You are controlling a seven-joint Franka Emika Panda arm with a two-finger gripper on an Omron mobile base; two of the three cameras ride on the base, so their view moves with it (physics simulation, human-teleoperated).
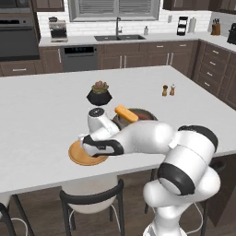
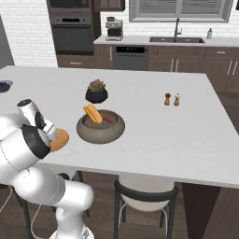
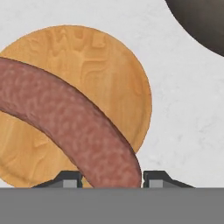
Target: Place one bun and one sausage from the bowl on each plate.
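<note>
Hand (image 3: 112, 178) clamping sausage (image 3: 65, 127), fingertips cut off, over wooden plate (image 3: 87, 61).

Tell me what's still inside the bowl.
In the bowl: a bun and a sausage. Anything beneath them is hidden. The gripper holds another sausage.

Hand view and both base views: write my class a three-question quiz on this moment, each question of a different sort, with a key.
1. True or false: the claw grips a sausage.
2. What lies directly below it? A) wooden plate B) bowl C) plant pot
3. Fill in: a ____ and another sausage lie in the bowl.

Key: 1 true; 2 A; 3 bun.
</note>
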